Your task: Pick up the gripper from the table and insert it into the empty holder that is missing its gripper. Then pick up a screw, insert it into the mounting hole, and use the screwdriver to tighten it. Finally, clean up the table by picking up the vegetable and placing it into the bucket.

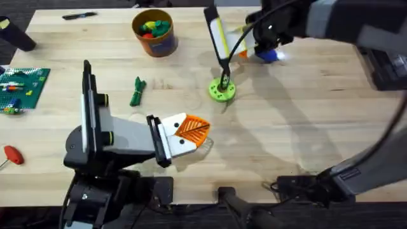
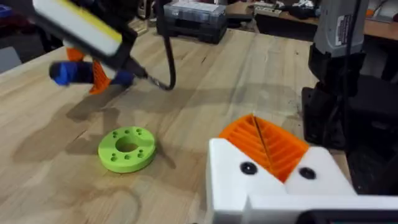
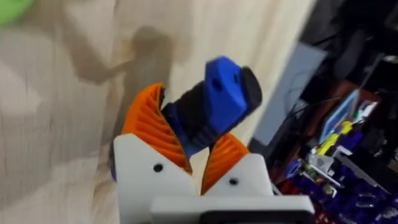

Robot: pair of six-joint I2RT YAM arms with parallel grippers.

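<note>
The vegetable (image 1: 137,91) lies on the table (image 1: 305,114) left of centre, long axis running away from the arm bases, just beyond the left gripper (image 1: 191,130), whose 2 orange fingers are pressed together on nothing. Further back stands the bucket (image 1: 154,32), with bare wood between them. To the right, past the green disc (image 1: 222,90), the right gripper (image 3: 189,149) clamps the screwdriver (image 3: 214,102), well apart from the vegetable; the left arm is judged nearer.
</note>
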